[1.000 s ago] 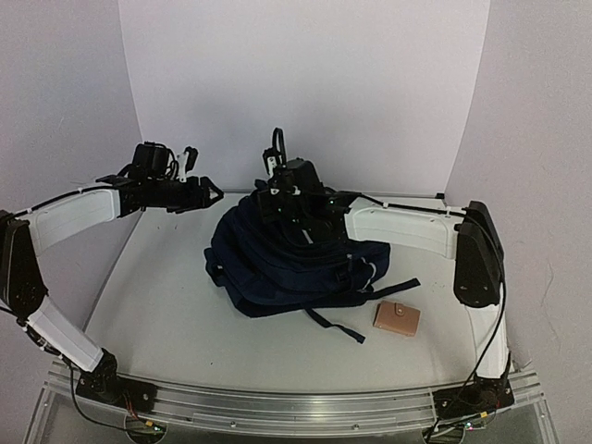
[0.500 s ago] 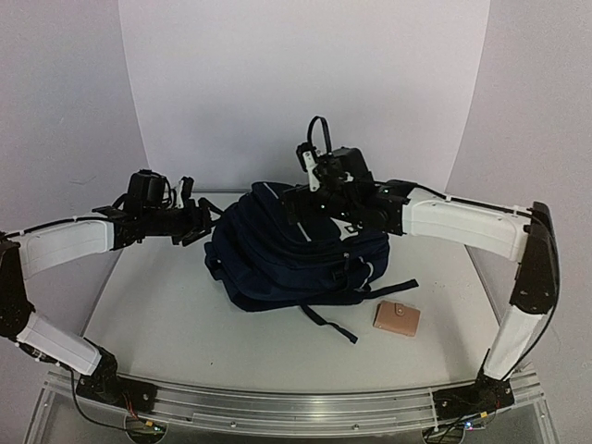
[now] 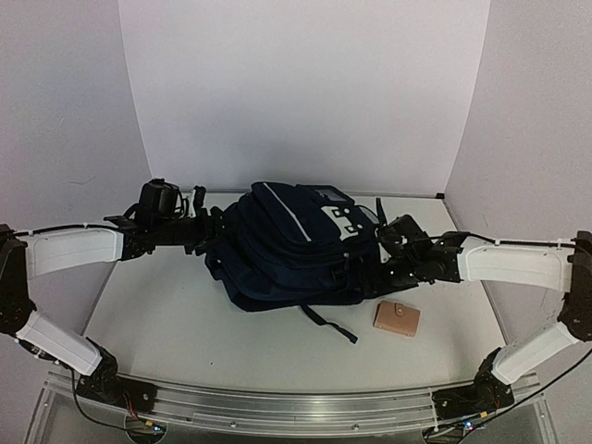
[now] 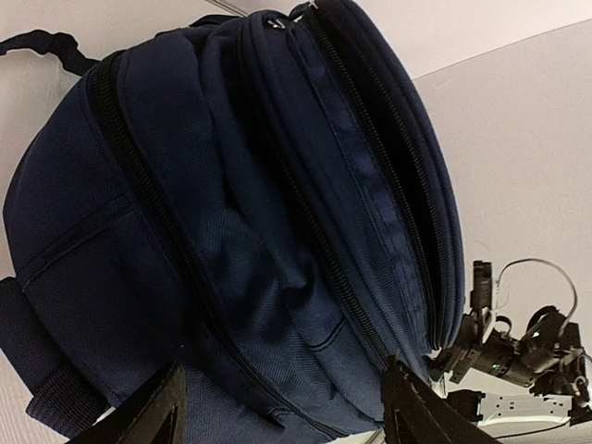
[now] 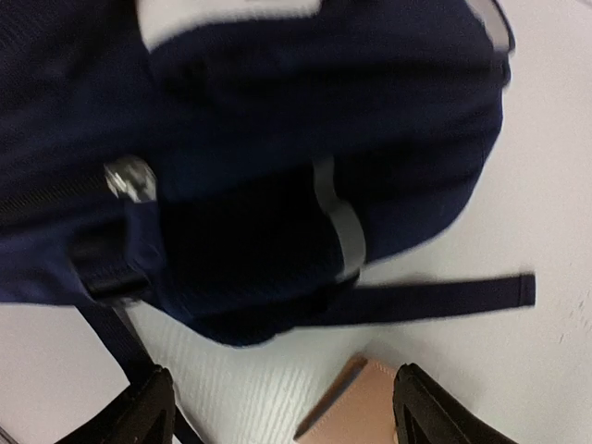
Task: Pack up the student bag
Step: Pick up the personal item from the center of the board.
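Holding the left pincer (image 4: 287, 418) wide and clamping nothing. Facing the student bag (image 4: 231, 231) straight ahead of its fingertips, navy cloth filling just over half the wrist view. Not managing to tell whether those fingers are touching the cloth or stopping just short of it.

Holding the right pincer (image 5: 291, 412) wide as well, gripping nothing, hanging over the bag's lower end. Looking past it at a loose strap (image 5: 435, 294) trailing ahead and to one side across the table (image 5: 555, 139). Spotting a tan wallet (image 5: 356, 407) lying directly beneath the gap between its fingers.

Finding the bag slumped between the two pincers, front pocket turned upward. Seeing an unzipped mouth (image 4: 398, 194) gaping ahead of the left pincer, over toward its right finger.

Judging the bag as soft and floppy, and expecting it to sag, fold and shift under a pull instead of holding its shape. Guessing at bulk more than weight, and at nothing fragile. Reckoning the woven cloth as grippy enough, though likely slipping out of a shallow pinch on a thin layer.

Favouring a hold on the zipper lip of that mouth for spreading it open. Favouring the carry loop (image 4: 42, 42), far ahead and left of the left pincer, for lifting. Avoiding the broad rounded panels as probably too wide for the jaws. Treating the dangling strap as a snag risk.
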{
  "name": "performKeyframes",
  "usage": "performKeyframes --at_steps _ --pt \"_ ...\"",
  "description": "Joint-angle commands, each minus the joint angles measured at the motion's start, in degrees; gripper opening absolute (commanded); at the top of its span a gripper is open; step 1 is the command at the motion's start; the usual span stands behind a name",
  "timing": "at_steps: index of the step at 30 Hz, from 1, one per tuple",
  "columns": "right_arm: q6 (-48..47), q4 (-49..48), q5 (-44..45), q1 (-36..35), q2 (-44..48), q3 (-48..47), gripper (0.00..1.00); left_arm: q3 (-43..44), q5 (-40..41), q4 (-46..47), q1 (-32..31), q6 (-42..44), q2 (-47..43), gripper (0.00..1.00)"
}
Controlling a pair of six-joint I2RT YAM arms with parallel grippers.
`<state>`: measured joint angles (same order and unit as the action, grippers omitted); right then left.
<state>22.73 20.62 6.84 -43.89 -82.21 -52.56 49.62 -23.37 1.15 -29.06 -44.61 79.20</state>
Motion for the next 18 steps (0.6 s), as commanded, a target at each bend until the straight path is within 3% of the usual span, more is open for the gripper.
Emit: performKeyframes --at_steps 1,8,18 --pt "11.2 5.6 1.2 -0.2 1.3 5.3 0.78 -1.3 1.6 3.0 0.1 -0.8 -2.1 0.72" --pt "22.2 7.5 5.2 2.8 1.6 9.8 0.86 -1.5 1.2 0.9 0.1 0.0 -2.9 0.72" --pt "22.9 4.8 1.9 5.0 0.3 12.0 0.94 -1.7 1.4 0.8 0.1 0.7 -2.5 0.73"
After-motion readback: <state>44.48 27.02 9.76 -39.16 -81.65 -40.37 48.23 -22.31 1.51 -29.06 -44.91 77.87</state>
